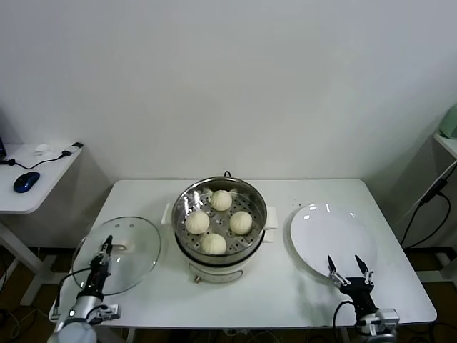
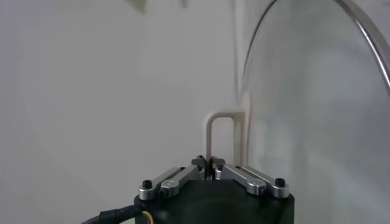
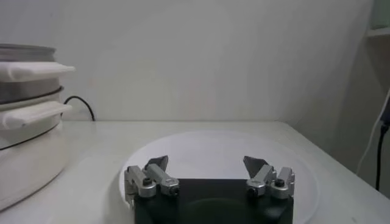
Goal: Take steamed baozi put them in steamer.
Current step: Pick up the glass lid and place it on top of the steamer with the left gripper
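A shiny metal finish with a perforated tray is being shown by the steamer (image 1: 220, 214), set on a smooth white plastic base. Matt, smooth dough is being shown by the four buns (image 1: 221, 200) inside. Left of the steamer, clear glossy glass is being displayed by the lid (image 1: 136, 243); to the right, a glossy white plate (image 1: 321, 236) is being reflected upon by light.

My head camera looks down over the whole surface (image 1: 285, 293). My 2 wrist cameras sit low and close: the left faces the glass lid (image 2: 317, 91), the right faces the plate (image 3: 213, 152) beside the steamer (image 3: 27, 122); the head view shares all 3.
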You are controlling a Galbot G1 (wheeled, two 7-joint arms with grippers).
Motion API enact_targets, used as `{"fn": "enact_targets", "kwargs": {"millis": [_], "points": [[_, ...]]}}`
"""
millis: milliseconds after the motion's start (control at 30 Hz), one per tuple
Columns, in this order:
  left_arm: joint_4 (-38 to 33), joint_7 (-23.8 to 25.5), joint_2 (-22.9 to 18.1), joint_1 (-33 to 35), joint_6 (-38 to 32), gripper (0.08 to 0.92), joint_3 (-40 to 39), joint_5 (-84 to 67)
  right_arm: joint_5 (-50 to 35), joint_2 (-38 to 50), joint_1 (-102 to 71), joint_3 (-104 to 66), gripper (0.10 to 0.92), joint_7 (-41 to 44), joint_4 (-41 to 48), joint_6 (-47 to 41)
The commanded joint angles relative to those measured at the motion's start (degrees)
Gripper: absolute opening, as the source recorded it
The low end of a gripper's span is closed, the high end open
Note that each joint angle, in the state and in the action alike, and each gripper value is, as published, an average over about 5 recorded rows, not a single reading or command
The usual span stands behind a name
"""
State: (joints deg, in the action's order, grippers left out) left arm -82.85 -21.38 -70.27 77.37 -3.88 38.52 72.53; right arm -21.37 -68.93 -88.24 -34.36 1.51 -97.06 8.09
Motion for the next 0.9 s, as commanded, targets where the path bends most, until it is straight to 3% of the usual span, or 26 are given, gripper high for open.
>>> {"fn": "enact_targets", "kwargs": {"millis": [33,200,367,500,667,900], "points": [[-4.4,1.5,-0.2,1.0,-0.1,0.134,-0.2,-2.8,0.8,-0.1,-0.4,-0.2,0.823,-0.9,-1.0,-1.2],[-13.7,8.1,2.6,3.7,3.8,0.134,2.2,-9.3,4.0,-0.3,-0.4,-0.3,0.823,-2.5,-1.4,-3.3],[-26.3,20.6,7.1,6.8,14.5,0.134,5.2,-19.3,5.9,-0.4,0.0,0.0,0.823,-3.3,-1.6,-4.5],[-36.2,26.4,8.6,5.8,22.7,0.134,4.4,-20.3,6.2,-0.3,0.0,0.1,0.823,-3.4,-1.6,-4.5],[-42.8,30.0,7.8,2.4,29.7,0.134,-3.9,-14.1,6.2,-0.2,0.1,0.3,0.823,-3.3,-1.1,-3.2],[-43.8,32.0,3.7,-3.7,38.1,0.134,-24.9,-0.2,5.6,-0.2,0.1,0.8,0.823,-3.1,0.0,-2.2]]}}
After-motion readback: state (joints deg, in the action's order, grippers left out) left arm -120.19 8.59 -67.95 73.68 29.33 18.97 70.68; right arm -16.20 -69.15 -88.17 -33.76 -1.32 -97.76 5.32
